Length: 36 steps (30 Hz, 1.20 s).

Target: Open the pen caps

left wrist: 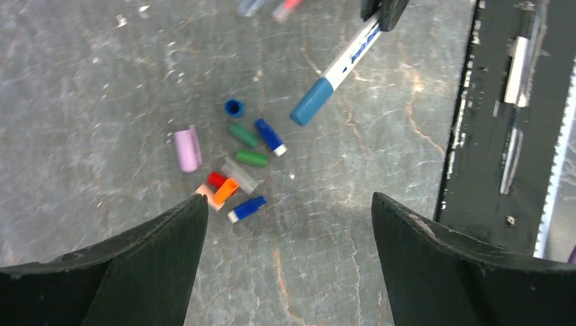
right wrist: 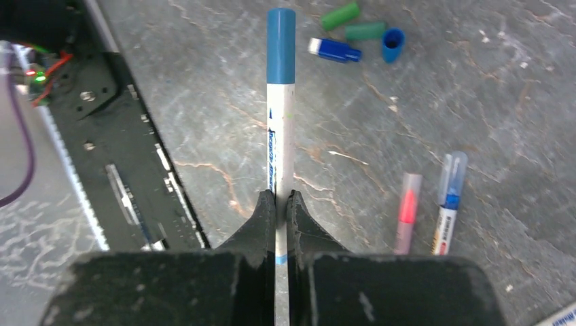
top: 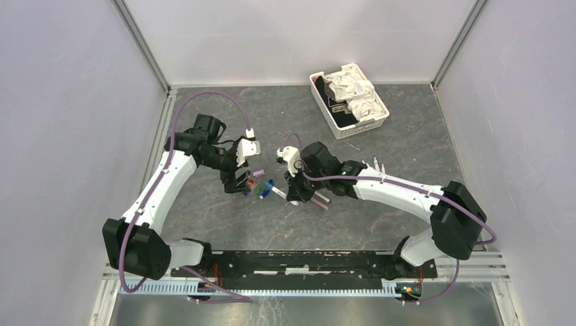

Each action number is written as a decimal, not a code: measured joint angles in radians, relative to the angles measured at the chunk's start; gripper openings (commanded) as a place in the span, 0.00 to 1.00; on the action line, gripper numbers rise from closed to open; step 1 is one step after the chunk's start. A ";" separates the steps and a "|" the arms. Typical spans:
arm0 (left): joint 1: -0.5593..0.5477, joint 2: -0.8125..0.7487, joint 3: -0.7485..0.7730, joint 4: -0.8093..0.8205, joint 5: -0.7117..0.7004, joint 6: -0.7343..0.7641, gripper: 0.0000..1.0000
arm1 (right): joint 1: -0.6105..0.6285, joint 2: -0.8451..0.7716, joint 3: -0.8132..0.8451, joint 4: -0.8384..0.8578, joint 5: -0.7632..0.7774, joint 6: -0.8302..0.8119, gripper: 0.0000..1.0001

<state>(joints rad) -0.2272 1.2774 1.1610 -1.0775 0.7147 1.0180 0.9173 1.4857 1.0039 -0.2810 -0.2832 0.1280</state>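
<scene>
Since our right gripper is clamped tight on the white barrel of the pen, the blue cap juts straight ahead of its fingers. We judge the cap light, stiff and slick, best pinched across its sides. Our left gripper hangs wide open and empty, with loose caps just ahead of it on the scuffed grey table. There is room all round.

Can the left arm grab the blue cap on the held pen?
Probably yes. The left gripper is open, and the blue cap sticks out clear of the right gripper holding the pen; nothing seems to block it.
</scene>
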 measured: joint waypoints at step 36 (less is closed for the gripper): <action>-0.240 -0.011 -0.156 0.027 -0.042 0.107 0.02 | -0.096 0.130 0.098 -0.018 -0.518 -0.002 0.20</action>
<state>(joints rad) -0.4671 1.2659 1.0050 -1.0500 0.6727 1.1252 0.8215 1.6157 1.1023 -0.2993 -0.8013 0.1261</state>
